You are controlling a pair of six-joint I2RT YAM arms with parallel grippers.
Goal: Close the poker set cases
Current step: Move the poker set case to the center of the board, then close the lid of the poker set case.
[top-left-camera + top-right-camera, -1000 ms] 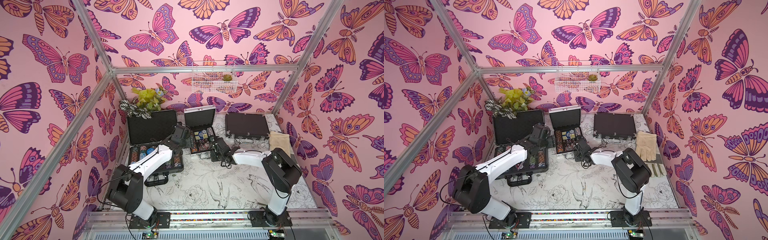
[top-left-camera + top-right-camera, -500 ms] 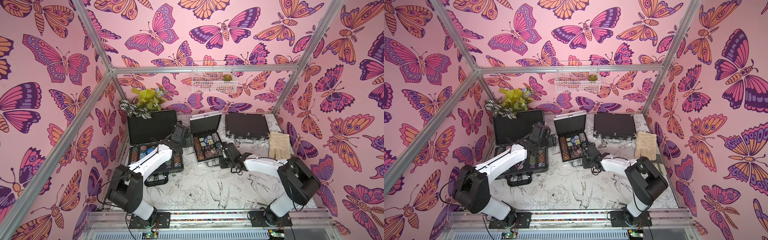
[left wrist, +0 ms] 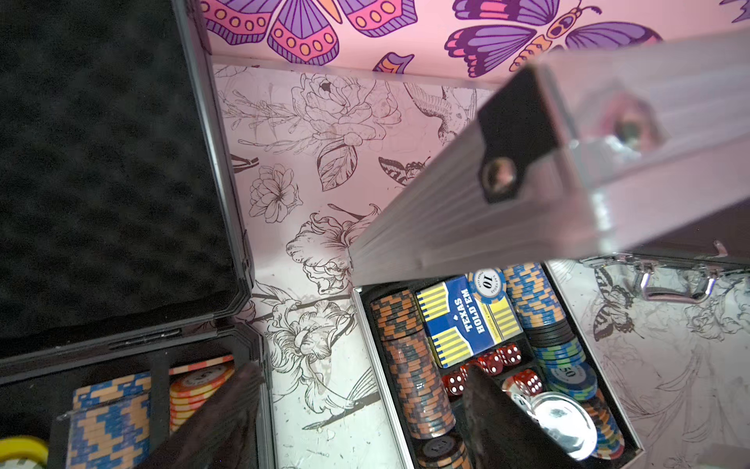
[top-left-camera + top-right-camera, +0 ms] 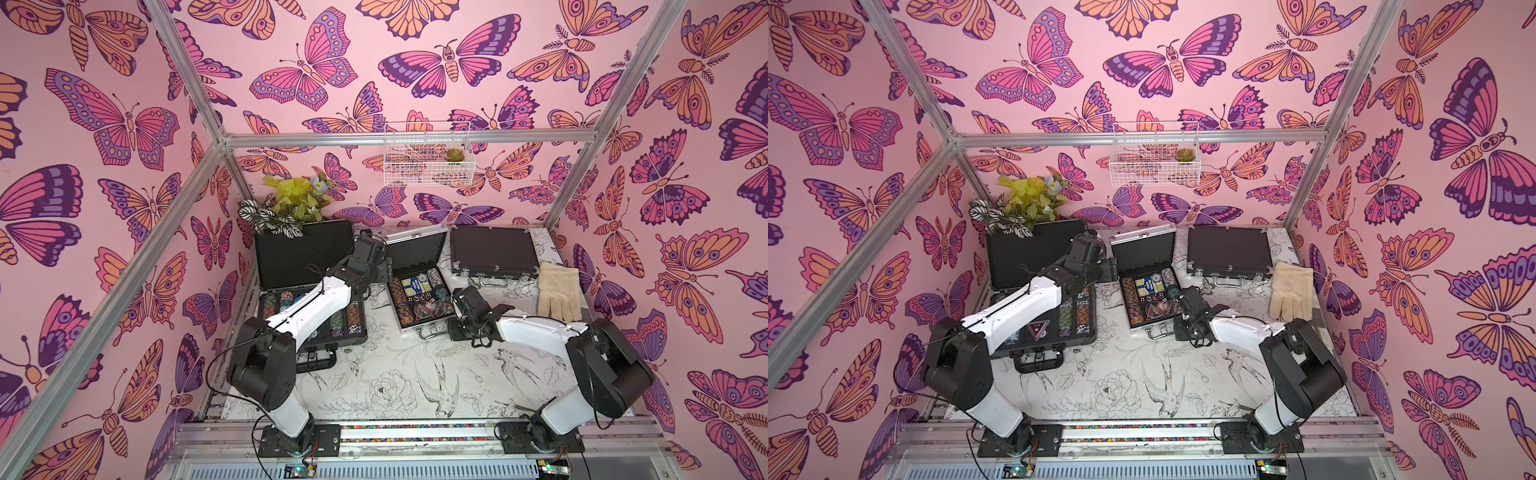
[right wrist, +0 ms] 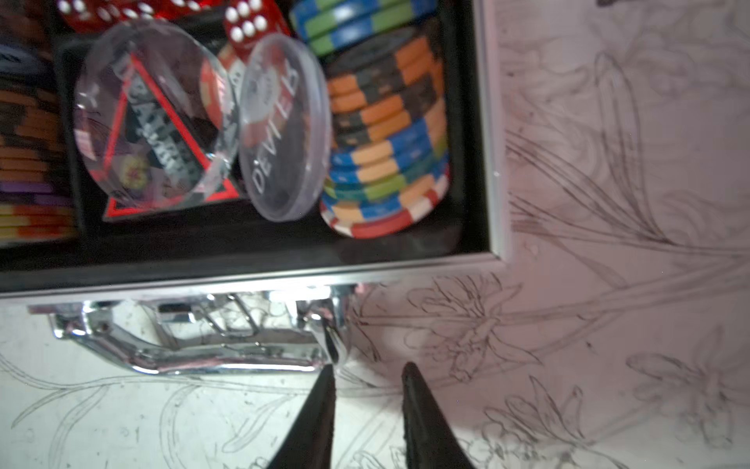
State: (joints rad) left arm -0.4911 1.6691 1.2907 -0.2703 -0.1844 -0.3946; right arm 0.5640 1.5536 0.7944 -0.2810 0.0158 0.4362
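Right gripper (image 5: pixel 369 367) is being opened just off the end of the chrome handle (image 5: pixel 195 357) of the small silver case (image 4: pixel 417 299). Its black fingers are now being held a little apart with nothing between them, whereas a second ago they were being kept pressed together, apparently on that handle. Over that second the case is being dragged forward across the table (image 4: pixel 395 386) toward the right arm, and it is now being left slightly skewed between the large dark-grey case (image 4: pixel 303 253) and the wide black case (image 4: pixel 490 249), apart from both, with its lid (image 4: pixel 415 251) still being held up at the back. Left gripper (image 3: pixel 361 371) is being kept spread wide beside that raised lid, holding nothing. The repositioning is being judged as finished and the handle as released, so the silver lid is now being left within reach for pushing down. Two lids are still being left open, while the black case is already lying shut.
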